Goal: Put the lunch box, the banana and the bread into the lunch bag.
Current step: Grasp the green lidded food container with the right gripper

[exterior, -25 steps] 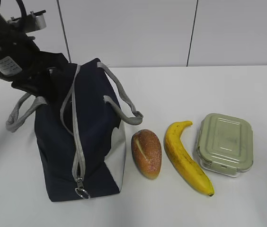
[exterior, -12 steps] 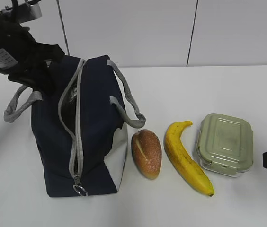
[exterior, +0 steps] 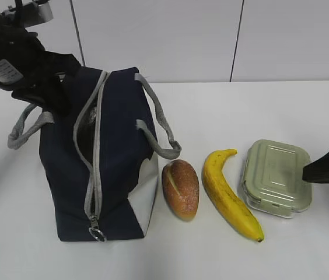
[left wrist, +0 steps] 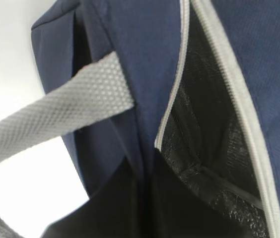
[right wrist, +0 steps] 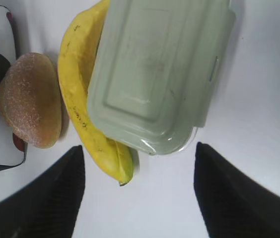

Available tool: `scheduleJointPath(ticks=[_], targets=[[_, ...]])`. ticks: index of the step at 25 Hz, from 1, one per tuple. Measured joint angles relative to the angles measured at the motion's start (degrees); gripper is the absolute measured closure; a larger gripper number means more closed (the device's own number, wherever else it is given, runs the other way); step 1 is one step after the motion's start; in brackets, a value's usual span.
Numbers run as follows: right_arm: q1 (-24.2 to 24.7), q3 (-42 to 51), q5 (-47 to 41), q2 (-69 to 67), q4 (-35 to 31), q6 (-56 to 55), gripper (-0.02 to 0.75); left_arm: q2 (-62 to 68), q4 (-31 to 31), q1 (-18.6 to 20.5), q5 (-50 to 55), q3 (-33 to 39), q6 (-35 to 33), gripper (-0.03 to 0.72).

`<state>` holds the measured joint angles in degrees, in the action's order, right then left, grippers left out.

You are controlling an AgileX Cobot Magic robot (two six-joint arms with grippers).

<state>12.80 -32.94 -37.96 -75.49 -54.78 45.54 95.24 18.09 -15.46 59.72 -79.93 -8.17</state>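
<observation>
— Black-fingered, the right end effector [right wrist: 137, 193] hangs wide open above the lunch box [right wrist: 157, 74]; what of the left?

— The left end effector [exterior: 51, 96], closed, sits at the lunch bag [exterior: 109, 157], whose zipper gapes. On the white surface [exterior: 240, 111], bread [exterior: 180, 188], banana [exterior: 228, 195] and lunch box lie in a row beside the bag.

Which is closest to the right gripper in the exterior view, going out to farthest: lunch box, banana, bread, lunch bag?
From the right gripper:
1. lunch box, directly beside it.
2. banana, left of the box.
3. bread, further left.
4. lunch bag, far left.
</observation>
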Motion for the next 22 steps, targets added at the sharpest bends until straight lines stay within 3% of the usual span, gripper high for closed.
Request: scheduleJointPath(ticks=[5, 10, 17, 22], targets=[[5.83, -4.53, -7.06, -9.67, -6.51, 6.96, 0.232, 0.0, 0.01, 0.0, -0.02, 0.0, -0.15, 0.688], [10.38, -9.58, -12.63, -17.88, -6.86, 8.98, 0.232, 0.0, 0.01, 0.0, -0.07, 0.0, -0.15, 0.688], [11.21, -12.51, -13.94, -24.58, -3.18, 8.92, 0.232, 0.0, 0.01, 0.0, -0.07, 0.0, -0.15, 0.688], [11.21, -12.51, -14.05, -24.98, -5.11, 8.92, 0.232, 0.0, 0.01, 0.0, 0.04, 0.0, -0.15, 0.688]])
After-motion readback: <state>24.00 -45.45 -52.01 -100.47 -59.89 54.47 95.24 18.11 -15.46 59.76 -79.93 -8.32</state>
